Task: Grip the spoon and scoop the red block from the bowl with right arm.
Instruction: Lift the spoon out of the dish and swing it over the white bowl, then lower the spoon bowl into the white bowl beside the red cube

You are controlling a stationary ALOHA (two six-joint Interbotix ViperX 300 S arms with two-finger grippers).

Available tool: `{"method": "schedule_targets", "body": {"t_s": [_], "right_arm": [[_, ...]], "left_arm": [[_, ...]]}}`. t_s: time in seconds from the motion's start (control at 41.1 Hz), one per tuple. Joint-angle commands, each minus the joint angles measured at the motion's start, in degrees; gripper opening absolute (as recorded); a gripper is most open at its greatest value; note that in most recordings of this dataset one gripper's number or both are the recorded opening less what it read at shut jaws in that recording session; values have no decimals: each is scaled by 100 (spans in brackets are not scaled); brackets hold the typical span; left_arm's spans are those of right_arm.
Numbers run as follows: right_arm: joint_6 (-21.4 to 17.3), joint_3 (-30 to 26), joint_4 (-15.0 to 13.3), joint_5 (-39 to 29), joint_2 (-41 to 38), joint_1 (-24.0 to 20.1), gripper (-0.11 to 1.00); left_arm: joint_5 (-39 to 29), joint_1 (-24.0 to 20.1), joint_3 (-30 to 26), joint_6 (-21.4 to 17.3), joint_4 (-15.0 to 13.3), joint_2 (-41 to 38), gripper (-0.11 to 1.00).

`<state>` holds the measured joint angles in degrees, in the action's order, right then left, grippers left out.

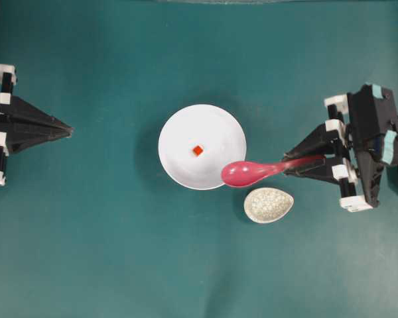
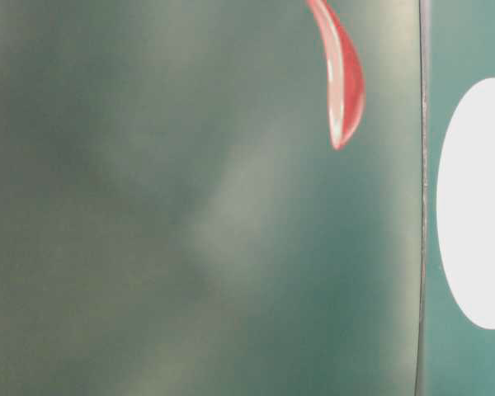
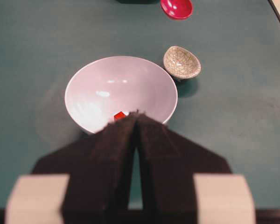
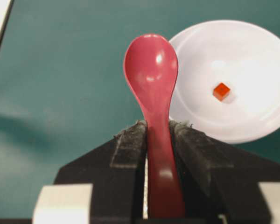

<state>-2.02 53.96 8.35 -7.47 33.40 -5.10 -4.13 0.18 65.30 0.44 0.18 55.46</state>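
Right wrist view shows the right end effector [image 4: 147, 133] pinching the glossy, stiff, probably slippery spoon [image 4: 151, 79] by its handle, scoop beside the bowl [image 4: 252, 126] holding the block [image 4: 221, 91].

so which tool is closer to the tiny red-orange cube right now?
Right. The right tool holds the glossy pink spoon beside the white bowl's rim, not far from the tiny red-orange cube. The left tool hovers nearly shut above the left side of the table.
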Motion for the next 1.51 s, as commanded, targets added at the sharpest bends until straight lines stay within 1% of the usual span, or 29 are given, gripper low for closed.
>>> {"method": "schedule_targets", "body": {"t_s": [0.0,0.195,0.268,0.316,0.414,0.511,0.56,0.633,0.706,0.876,0.998,1.217,1.484], "right_arm": [[0,-272,0,-211,26,35,25],[-44,-448,18,-404,26,88,25],[-202,-510,35,-422,26,149,25],[-413,-527,35,-439,26,220,25],[-984,-563,35,-580,26,413,25],[-1521,-606,18,-879,18,606,25],[-1723,-633,0,-1055,18,677,25],[-1854,-703,-35,-1301,9,721,25],[-1863,-782,-70,-1477,-9,721,25],[-1863,-1028,-308,-1828,-123,729,25],[-1863,-1213,-431,-2039,-360,756,25],[-1828,-1723,-501,-2610,-1090,817,25],[-1802,-2505,-817,-3190,-2004,817,25]], "left_arm": [[18,9,-167,0,0,-18,0],[-18,9,-158,0,0,-35,0],[-9,18,-167,0,0,-44,0],[-9,9,-158,0,9,-44,0],[-9,9,-167,-9,0,-35,0],[-18,9,-158,-9,0,-44,0],[-9,9,-158,-9,0,-44,0],[-9,9,-167,-9,9,-44,0],[-9,9,-167,-9,9,-44,0],[-9,9,-167,-9,9,-44,0],[-9,18,-158,-9,0,-53,0],[-44,18,-158,-9,0,-70,0],[-211,9,-158,-9,9,-62,0]]}}
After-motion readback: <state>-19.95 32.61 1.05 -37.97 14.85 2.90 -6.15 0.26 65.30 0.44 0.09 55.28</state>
